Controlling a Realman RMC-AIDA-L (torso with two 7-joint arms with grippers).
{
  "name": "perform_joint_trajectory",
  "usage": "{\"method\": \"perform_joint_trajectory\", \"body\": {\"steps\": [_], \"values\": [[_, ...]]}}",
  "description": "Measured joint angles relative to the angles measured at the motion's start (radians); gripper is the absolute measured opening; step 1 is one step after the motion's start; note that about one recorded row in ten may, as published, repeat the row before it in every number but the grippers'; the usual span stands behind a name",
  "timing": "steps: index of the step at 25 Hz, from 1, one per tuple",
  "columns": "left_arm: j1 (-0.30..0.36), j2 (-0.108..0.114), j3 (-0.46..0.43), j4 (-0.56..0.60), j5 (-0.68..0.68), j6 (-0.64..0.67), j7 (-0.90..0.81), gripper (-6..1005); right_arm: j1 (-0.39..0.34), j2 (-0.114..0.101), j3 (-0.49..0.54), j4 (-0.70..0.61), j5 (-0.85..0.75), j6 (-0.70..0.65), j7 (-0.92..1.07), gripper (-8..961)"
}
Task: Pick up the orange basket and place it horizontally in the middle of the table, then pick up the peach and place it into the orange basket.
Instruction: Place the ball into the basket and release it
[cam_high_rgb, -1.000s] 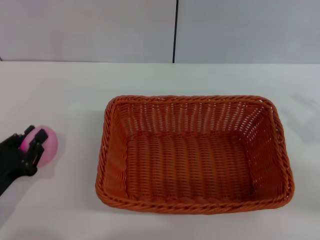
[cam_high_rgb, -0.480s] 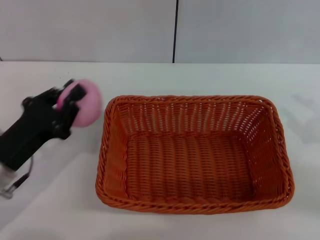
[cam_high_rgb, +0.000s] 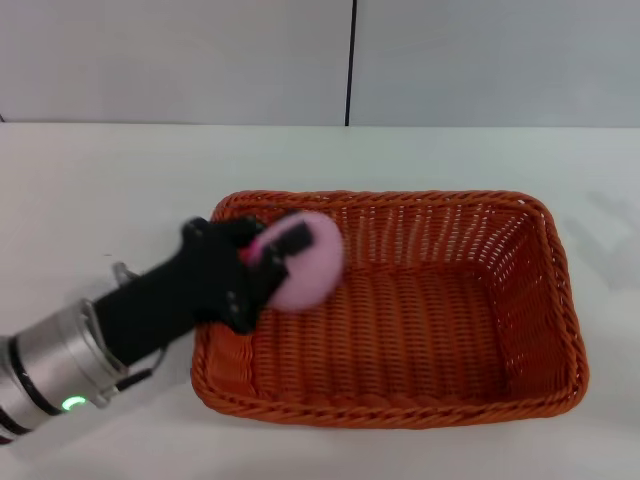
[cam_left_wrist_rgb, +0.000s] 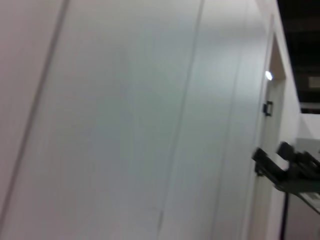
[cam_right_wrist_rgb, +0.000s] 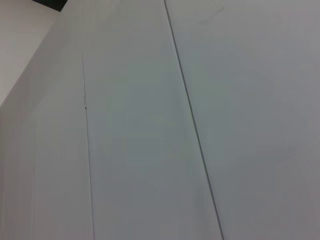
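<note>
The peach (cam_high_rgb: 305, 259) sits clamped between the fingers of the left gripper (cam_high_rgb: 272, 262), held in the air over the left part of the basket (cam_high_rgb: 400, 310), just inside its left rim. The gripper's black fingers (cam_high_rgb: 288, 240) press the fruit from either side, with the peach at their tips. Behind the gripper, the left arm slants down and back to the left, its black wrist crossing the basket's left rim and its silver segment low over the table (cam_high_rgb: 120, 190). The basket lies lengthwise on the table beneath. The right gripper is out of the head view.
</note>
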Motion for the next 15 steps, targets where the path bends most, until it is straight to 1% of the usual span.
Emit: {"method": "perform_joint_trajectory", "body": {"steps": [1, 6, 9, 12, 13, 14, 15], "values": [[-0.004, -0.003, 0.034, 0.000, -0.004, 0.018, 0.001, 91, -0.001, 0.000, 0.000, 0.000, 0.001, 0.000, -0.005, 574], [-0.006, -0.004, 0.050, -0.001, -0.009, 0.057, -0.006, 113, 0.001, 0.000, 0.001, 0.000, 0.002, -0.001, -0.012, 574], [-0.003, -0.005, 0.046, -0.001, -0.011, 0.059, -0.003, 314, 0.000, 0.001, 0.008, 0.004, 0.002, 0.001, -0.029, 574], [0.002, -0.004, 0.042, -0.001, -0.011, 0.065, 0.001, 437, 0.000, 0.002, 0.020, 0.018, 0.002, 0.002, -0.032, 573], [0.004, -0.003, 0.040, -0.001, -0.012, 0.068, 0.002, 478, 0.001, 0.002, 0.055, 0.045, 0.002, 0.004, -0.035, 573], [0.007, -0.001, 0.036, -0.001, -0.012, 0.072, 0.003, 519, 0.001, 0.002, 0.055, 0.045, 0.002, 0.004, -0.035, 573], [0.011, 0.001, 0.029, -0.001, -0.012, 0.074, 0.004, 560, 0.002, 0.002, 0.080, 0.060, 0.002, 0.004, -0.041, 573]]}}
